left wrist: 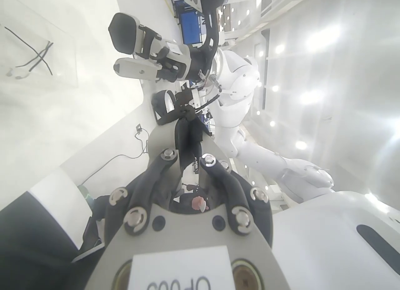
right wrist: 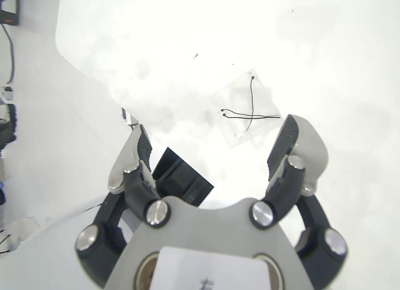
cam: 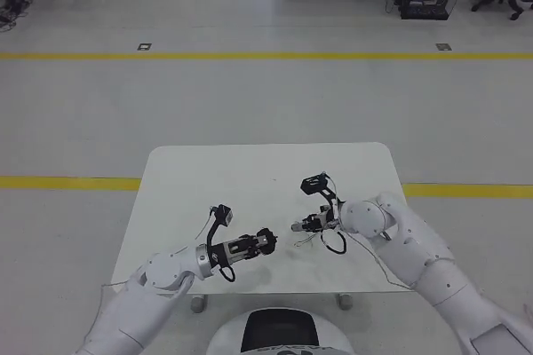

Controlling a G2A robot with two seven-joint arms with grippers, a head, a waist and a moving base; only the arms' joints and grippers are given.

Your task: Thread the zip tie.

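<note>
the left gripper is clenched, its fingers shut on a black object that sticks out at the tips. facing it, the right gripper hangs released, jaws wide. their tips are near each other above the white counter. the black zip ties lie crossed on a clear tray on the counter, apart from both grippers.

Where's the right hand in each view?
Top view: right hand, open, above the table, facing the left hand.
Left wrist view: open, just beyond the left hand.
Right wrist view: foreground, open.
Shared landmark: zip ties on a clear sheet.
</note>
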